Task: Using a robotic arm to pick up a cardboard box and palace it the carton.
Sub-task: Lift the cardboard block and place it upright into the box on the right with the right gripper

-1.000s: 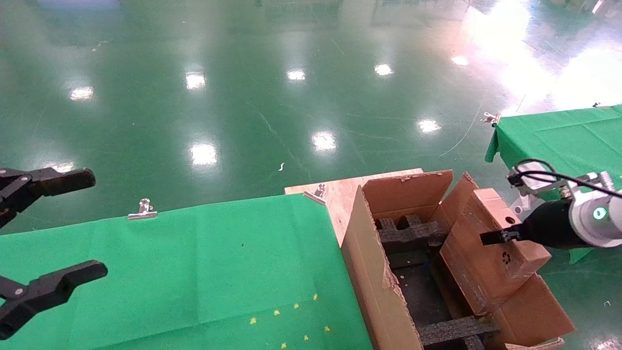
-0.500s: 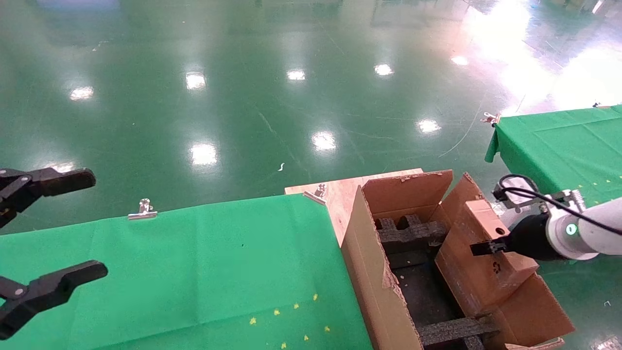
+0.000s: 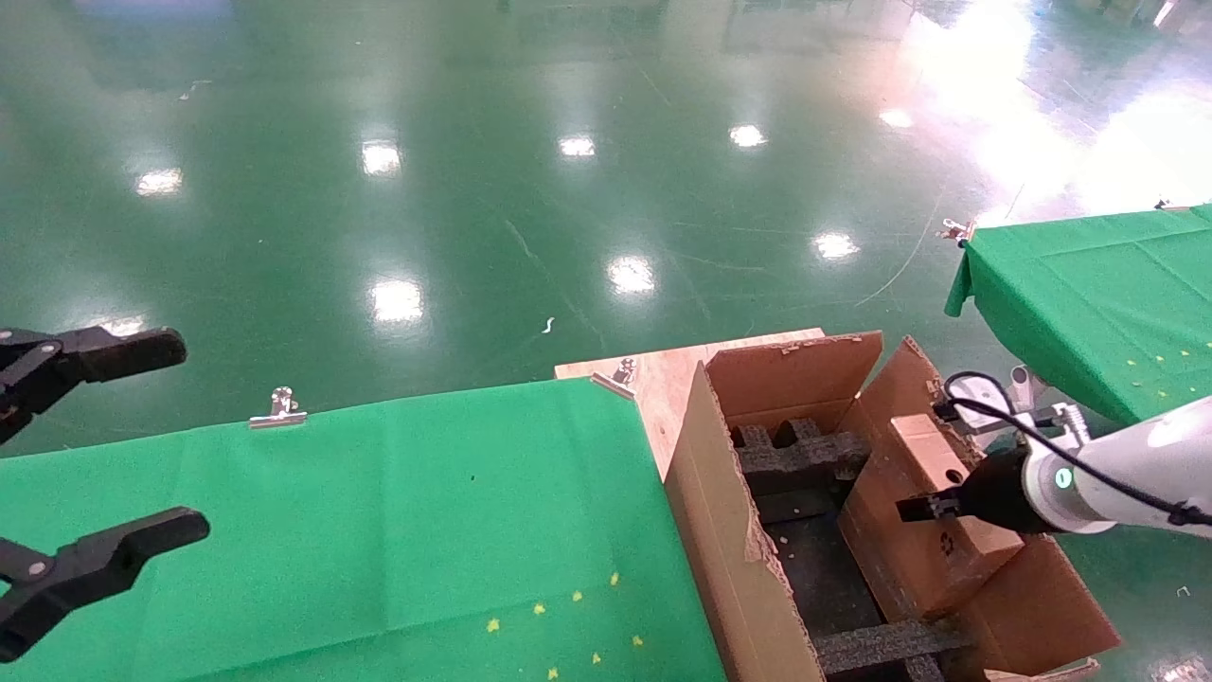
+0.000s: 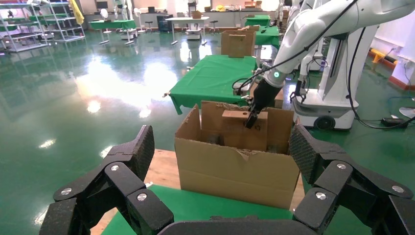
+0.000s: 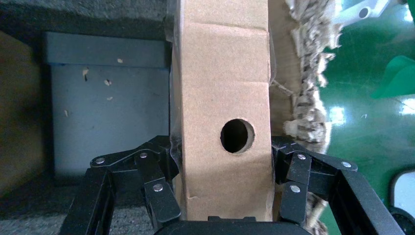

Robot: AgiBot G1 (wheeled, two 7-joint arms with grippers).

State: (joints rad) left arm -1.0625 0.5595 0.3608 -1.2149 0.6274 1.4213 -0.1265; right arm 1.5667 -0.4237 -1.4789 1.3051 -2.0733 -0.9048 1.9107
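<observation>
The right black multi-link gripper [image 5: 222,196], clamped on the small flat brown cardboard box [image 3: 933,516], could snag it on the large brown carton's [image 3: 748,568] ragged flap beside its fingers.

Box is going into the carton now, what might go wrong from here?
The cardboard box hangs tilted in the right tool, close to the carton's torn right flap; it may catch there. The black foam inserts below could stop it from seating flat. The left tool is parked clear over the green table.

Right hand [image 3: 923,507] clamped (left hand [image 3: 57,455] parked, fingers spread wide).
</observation>
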